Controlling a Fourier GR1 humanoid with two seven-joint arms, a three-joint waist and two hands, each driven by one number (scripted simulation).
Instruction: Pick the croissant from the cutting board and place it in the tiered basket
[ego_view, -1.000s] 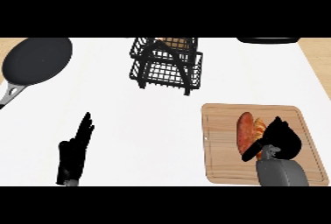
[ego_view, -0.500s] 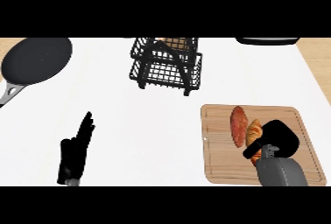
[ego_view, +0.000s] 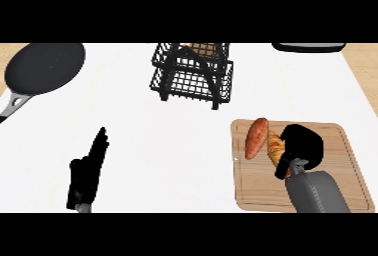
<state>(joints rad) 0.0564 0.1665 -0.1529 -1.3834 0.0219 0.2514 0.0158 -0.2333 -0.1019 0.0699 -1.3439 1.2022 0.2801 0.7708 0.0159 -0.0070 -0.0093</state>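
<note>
Croissant (ego_view: 275, 148) handling comes first: it is probably light, soft and flaky, so it would crush or shed crumbs if squeezed hard. My judgement is that the best hold is across its thick middle, fingers on 1 long side and thumb on the other, not at the thin tips.

It lies on the cutting board (ego_view: 303, 187), near the board's upper left part, just beside a longer reddish-brown piece (ego_view: 256, 137) that looks like a sweet potato; whether the 2 touch I cannot tell. The right robot hand (ego_view: 304, 145) sits over the croissant's right side, fingers curled down against it, and appears to be closing on it, though much of the contact is hidden. The left robot hand (ego_view: 87, 172) rests open on the counter (ego_view: 148, 140) at the lower left, fingers straight.

Count: 1 croissant, 1 reddish-brown piece, 1 cutting board, 1 tiered basket (ego_view: 193, 75) well apart at the top middle with something brown in its upper tier, 1 black pan (ego_view: 43, 67) at the upper left, 2 robot hands.
</note>
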